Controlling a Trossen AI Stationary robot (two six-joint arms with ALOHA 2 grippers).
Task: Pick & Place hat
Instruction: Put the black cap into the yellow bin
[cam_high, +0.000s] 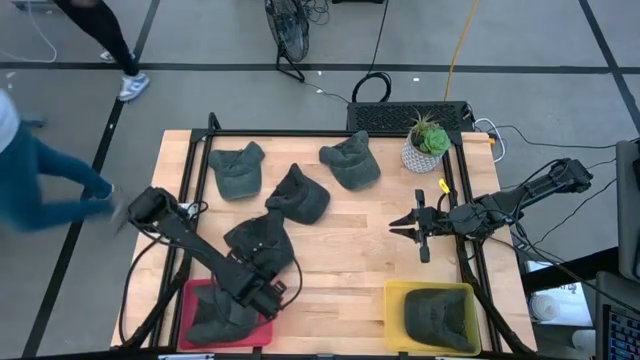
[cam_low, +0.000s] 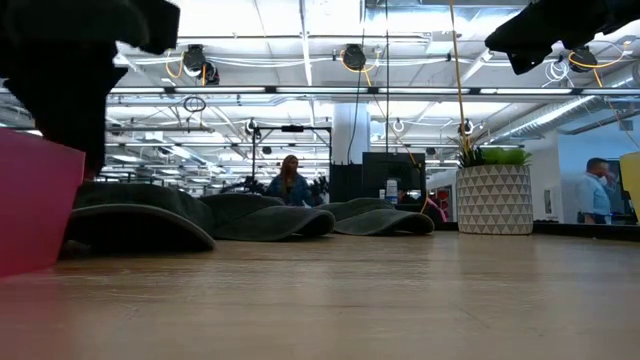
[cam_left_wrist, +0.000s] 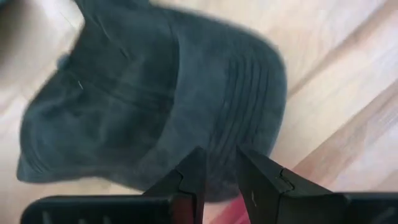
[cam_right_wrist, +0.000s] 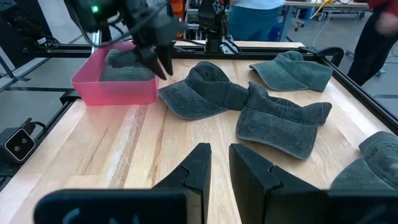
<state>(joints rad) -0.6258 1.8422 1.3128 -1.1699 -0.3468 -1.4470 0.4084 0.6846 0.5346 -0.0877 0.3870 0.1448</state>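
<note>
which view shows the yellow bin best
The high view: the yellow bin shows whole at the table's near right corner, a dark hat inside. The low view catches only a sliver; neither wrist view shows it.

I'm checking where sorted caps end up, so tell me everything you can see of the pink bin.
The pink bin is a shallow, rectangular, open-topped tray with thin, smooth walls that look like plastic. It sits flat at the near left corner of the wooden table, opposite a yellow bin at the near right. A dark green cap lies inside it. The left gripper hangs over its right edge, and another cap lies on the table just beyond it.
</note>
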